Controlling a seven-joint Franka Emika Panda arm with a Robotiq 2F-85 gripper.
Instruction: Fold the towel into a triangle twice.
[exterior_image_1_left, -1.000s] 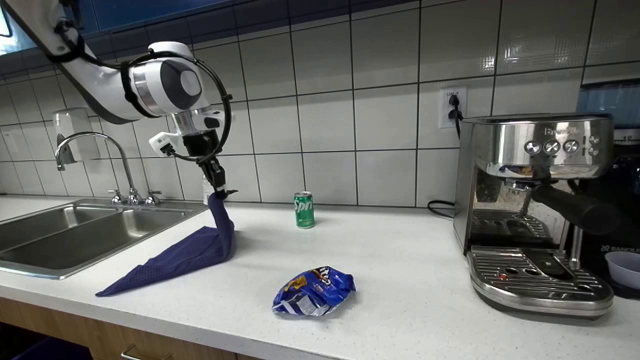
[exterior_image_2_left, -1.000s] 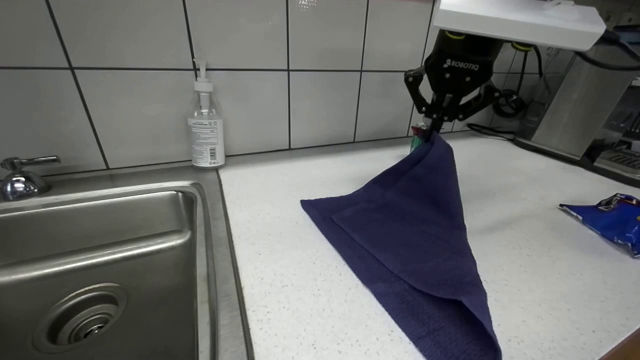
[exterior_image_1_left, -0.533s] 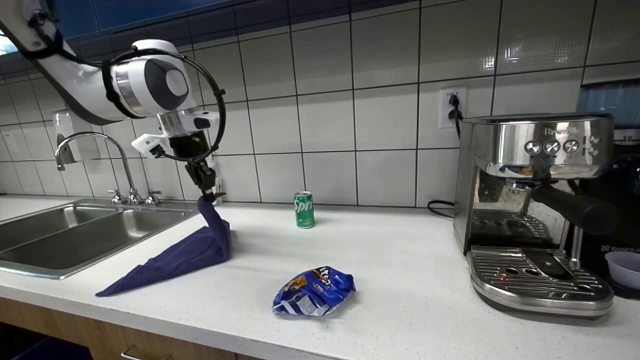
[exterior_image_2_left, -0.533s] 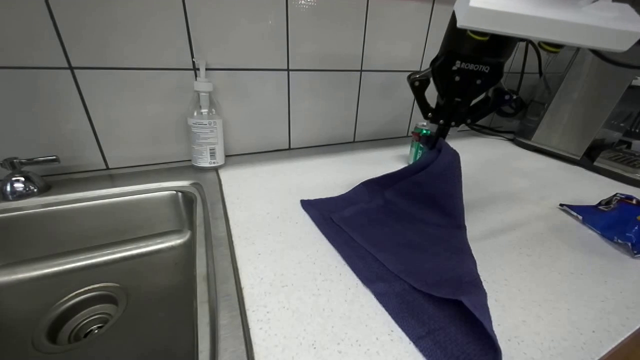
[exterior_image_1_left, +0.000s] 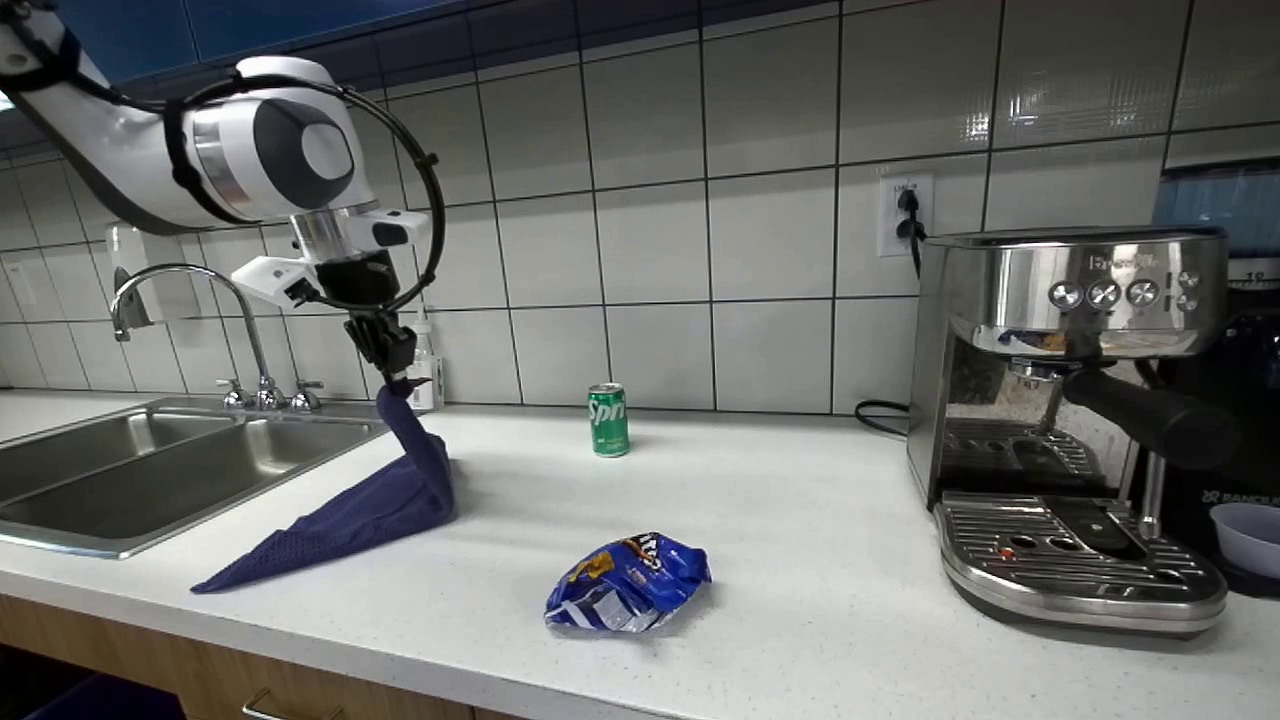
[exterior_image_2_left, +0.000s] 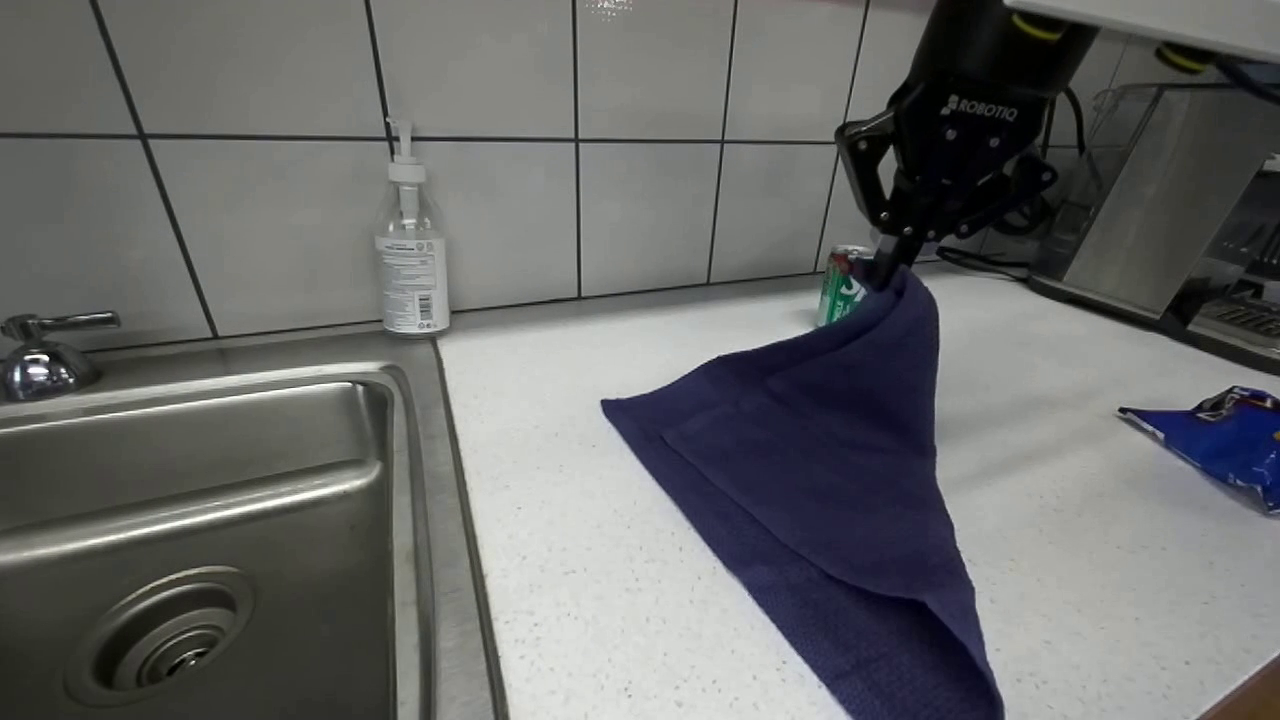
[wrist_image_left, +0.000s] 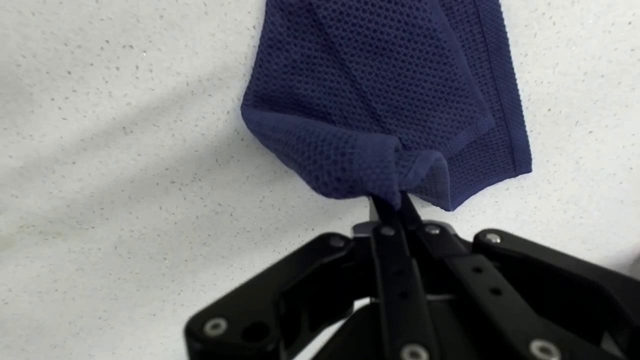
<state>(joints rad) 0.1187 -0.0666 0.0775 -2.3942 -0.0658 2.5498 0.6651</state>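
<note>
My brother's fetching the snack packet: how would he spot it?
Find the silver coffee machine on the counter. Left of it in an exterior view, toward the counter's front edge, lies the snack packet. Unlike the plain navy towel, it's bright blue, shiny and printed.

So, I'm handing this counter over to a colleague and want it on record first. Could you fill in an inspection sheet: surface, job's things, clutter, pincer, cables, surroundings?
Surface: counter, white and speckled.
Job's things: towel, one end lifted, the rest lying on the counter; a folded-over layer shows.
Clutter: packet and upright can, both apart from the towel.
Pincer: shut on the towel's lifted end.
Cables: black cable running along the arm; cord plugged into the outlet.
Surroundings: tiled wall behind; sink with a bottle by its corner; coffee machine.
</note>
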